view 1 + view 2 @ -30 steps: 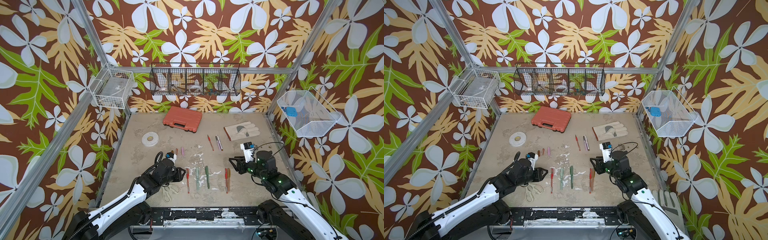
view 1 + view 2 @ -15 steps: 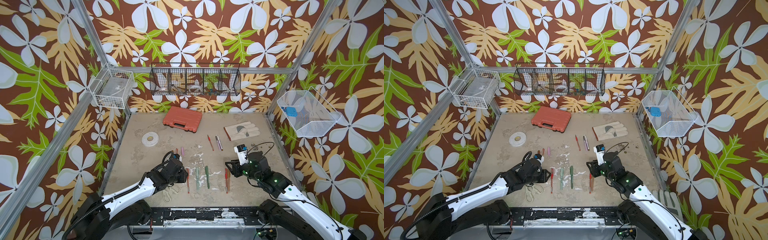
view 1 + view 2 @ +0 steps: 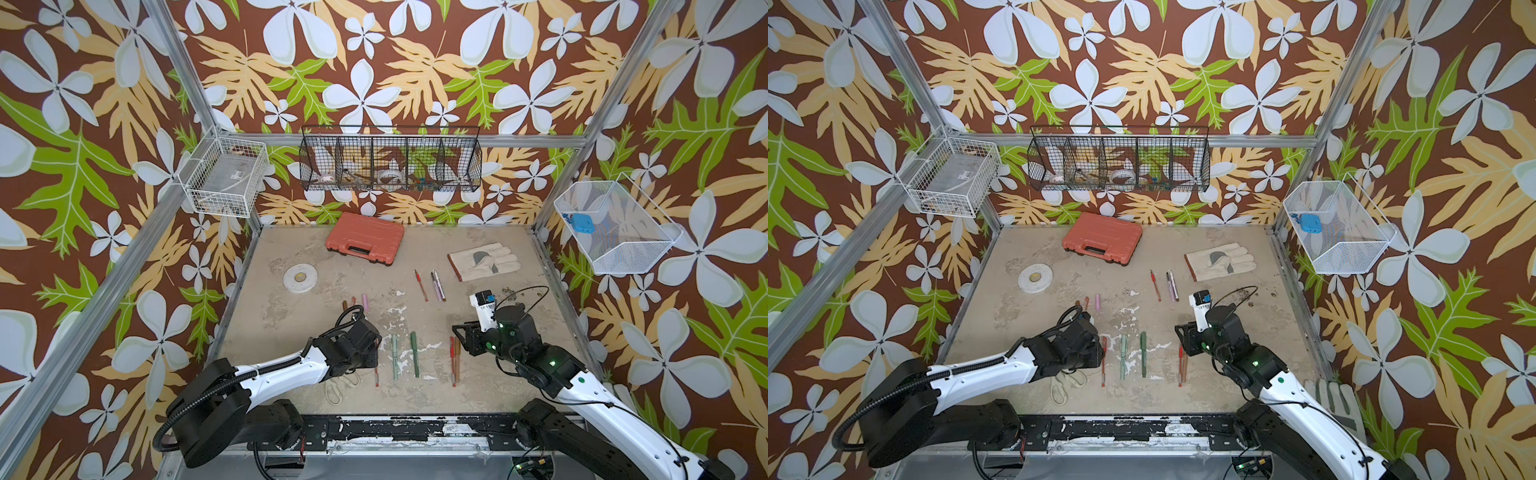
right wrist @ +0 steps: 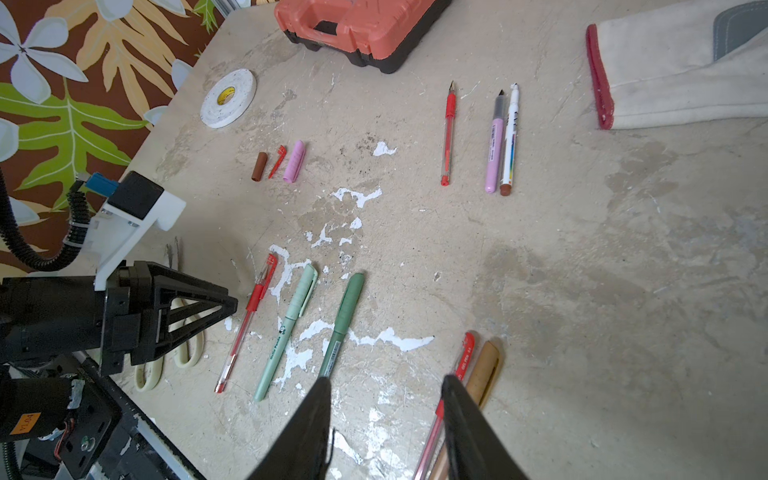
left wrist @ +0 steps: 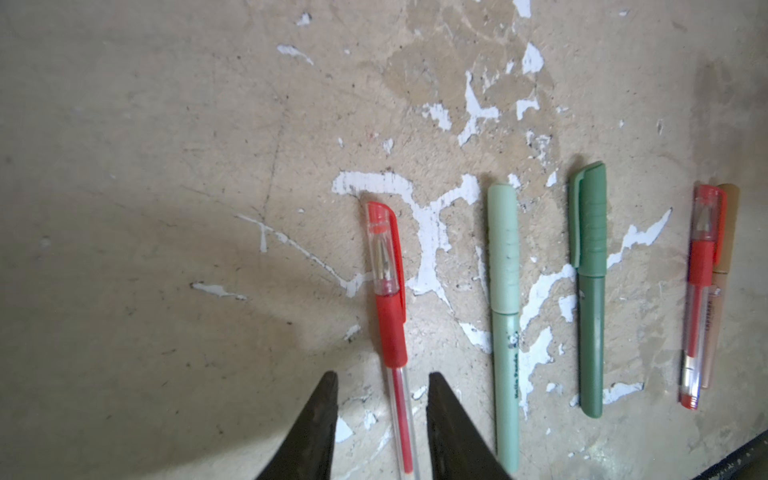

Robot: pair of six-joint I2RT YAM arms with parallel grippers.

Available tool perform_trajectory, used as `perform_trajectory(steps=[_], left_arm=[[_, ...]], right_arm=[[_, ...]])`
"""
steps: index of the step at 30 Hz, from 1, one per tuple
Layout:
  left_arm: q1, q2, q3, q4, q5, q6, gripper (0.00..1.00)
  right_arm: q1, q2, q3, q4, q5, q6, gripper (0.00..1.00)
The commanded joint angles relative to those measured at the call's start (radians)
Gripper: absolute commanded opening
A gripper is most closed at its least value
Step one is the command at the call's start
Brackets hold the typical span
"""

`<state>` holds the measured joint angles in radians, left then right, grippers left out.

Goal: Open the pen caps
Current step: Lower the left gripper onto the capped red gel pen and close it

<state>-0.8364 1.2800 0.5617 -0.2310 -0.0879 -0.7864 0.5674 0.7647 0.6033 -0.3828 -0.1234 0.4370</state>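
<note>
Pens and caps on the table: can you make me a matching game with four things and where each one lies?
Things
1. pink cap
2. dark green pen
3. red pen beside the scissors
4. tape roll

Places
A. between the fingers of the left gripper
B. between the pale green pen and the tan pen
C. next to a loose red cap
D. left of the orange tool case in both top views

Pairs: 1-C, 2-B, 3-A, 4-D
</note>
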Motion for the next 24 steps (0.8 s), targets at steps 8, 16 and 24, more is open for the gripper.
perform_trajectory(steps=[8,16,24], left_arm=[[-0.01,0.128,0.05,-0.002,-0.037,-0.011,0.33],[-0.021,0.158,0.075,-0.028,-0.047,-0.012,0.29],[-0.031,0.223,0.094,-0.052,-0.057,-0.004,0.27]], right_arm=[[0.0,0.022,0.007,0.012,-0.004,-0.018,0.44],[0.0,0.015,0.015,0.001,-0.004,-0.022,0.44],[0.0,0.014,0.019,-0.008,-0.014,-0.023,0.44]])
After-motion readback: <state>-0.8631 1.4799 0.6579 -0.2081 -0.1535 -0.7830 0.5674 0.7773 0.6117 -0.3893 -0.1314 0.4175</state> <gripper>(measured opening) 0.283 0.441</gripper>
